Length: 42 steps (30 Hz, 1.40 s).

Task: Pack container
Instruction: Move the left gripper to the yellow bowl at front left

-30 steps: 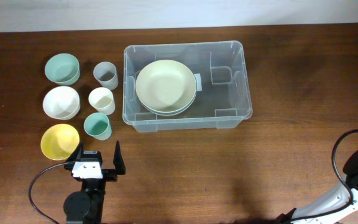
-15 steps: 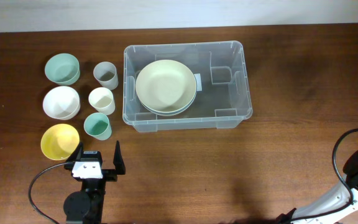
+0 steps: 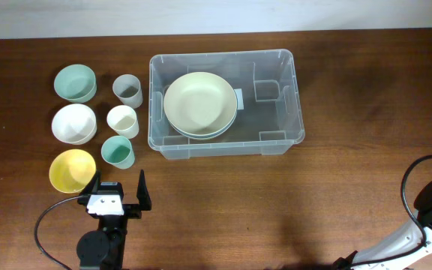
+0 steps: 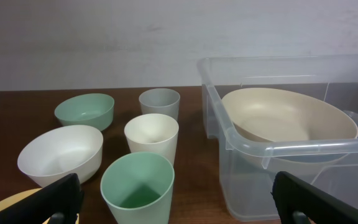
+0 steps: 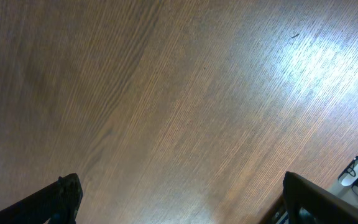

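The clear plastic container point(image 3: 287, 97) stands at the table's upper middle, with cream bowls point(image 3: 199, 103) stacked in its left half. It also shows in the left wrist view point(image 4: 303, 149), holding the cream bowl point(image 4: 288, 118). Left of it stand a grey cup point(image 3: 127, 91), a cream cup point(image 3: 122, 121), a teal cup point(image 3: 117, 152), a green bowl point(image 3: 76, 82), a white bowl point(image 3: 74, 123) and a yellow bowl point(image 3: 72, 170). My left gripper point(image 3: 118, 193) is open and empty, just in front of the teal cup point(image 4: 137, 186). My right gripper point(image 5: 179, 199) is open over bare wood.
The right arm's base and cable point(image 3: 430, 202) sit at the table's lower right corner. A pale wall runs along the table's far edge point(image 3: 216, 15).
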### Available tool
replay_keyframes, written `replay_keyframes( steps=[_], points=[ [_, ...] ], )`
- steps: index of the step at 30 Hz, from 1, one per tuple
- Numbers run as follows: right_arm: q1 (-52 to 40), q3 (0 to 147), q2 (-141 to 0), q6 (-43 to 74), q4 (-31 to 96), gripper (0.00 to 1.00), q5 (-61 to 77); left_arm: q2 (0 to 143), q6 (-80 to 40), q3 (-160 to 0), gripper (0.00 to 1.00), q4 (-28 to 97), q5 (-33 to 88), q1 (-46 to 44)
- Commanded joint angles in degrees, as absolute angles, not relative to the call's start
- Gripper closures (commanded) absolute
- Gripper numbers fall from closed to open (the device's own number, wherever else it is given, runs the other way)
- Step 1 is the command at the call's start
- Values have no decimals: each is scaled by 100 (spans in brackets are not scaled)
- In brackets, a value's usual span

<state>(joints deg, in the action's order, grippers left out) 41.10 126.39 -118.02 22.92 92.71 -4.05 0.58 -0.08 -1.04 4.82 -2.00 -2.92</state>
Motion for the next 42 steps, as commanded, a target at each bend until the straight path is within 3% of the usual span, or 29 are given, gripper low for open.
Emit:
replay_keyframes(
  steps=[1,20,30,42],
  points=[
    [4091,12591,-11760,2292,9253,1,-458,34,-64,-54,0,454,-259,-266],
    [4091,12591,-11760,2292,9253,1,-458,34,-64,-54,0,454,-261,-266],
    [4091,12591,-11760,2294,9253,1,-458,34,-62,-54,0,-158,373,-268],
    [4091,12591,-11760,2294,9253,1,-458,292,1041,-777,0,-891,366,-266]
  ],
)
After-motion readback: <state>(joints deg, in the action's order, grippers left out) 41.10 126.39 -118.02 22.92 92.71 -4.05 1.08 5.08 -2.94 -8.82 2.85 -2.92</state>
